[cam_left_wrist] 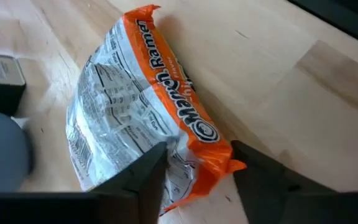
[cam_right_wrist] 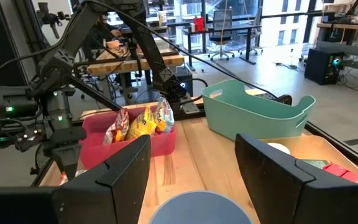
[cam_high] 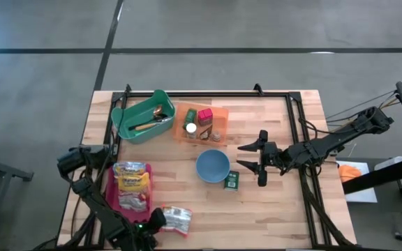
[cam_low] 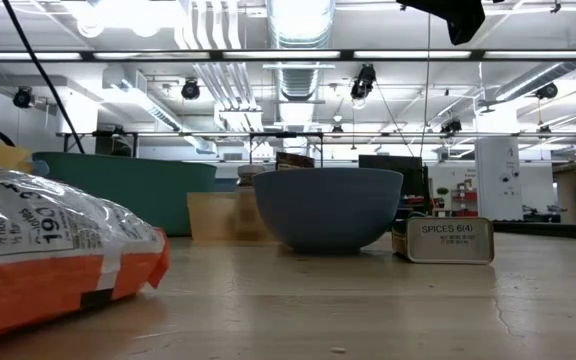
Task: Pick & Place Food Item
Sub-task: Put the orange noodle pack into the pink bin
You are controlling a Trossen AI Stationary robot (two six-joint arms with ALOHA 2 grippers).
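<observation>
Ramen packet (cam_left_wrist: 143, 118) on the worktop (cam_left_wrist: 278, 74)
Orange-and-silver wrapper lying flat near the front edge, one end between the left pincer (cam_left_wrist: 197, 180) fingers.

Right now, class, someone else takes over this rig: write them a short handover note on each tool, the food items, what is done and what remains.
Left tool: at the table's near edge, fingers either side of the ramen packet, closing; not lifted.
Right tool: open, empty, waiting beside the blue bowl.
Snack bags sit in the red tray; the spice tin lies by the bowl.
Done: the reach to the packet.
Left: grip, lift, place; destination unclear.
</observation>
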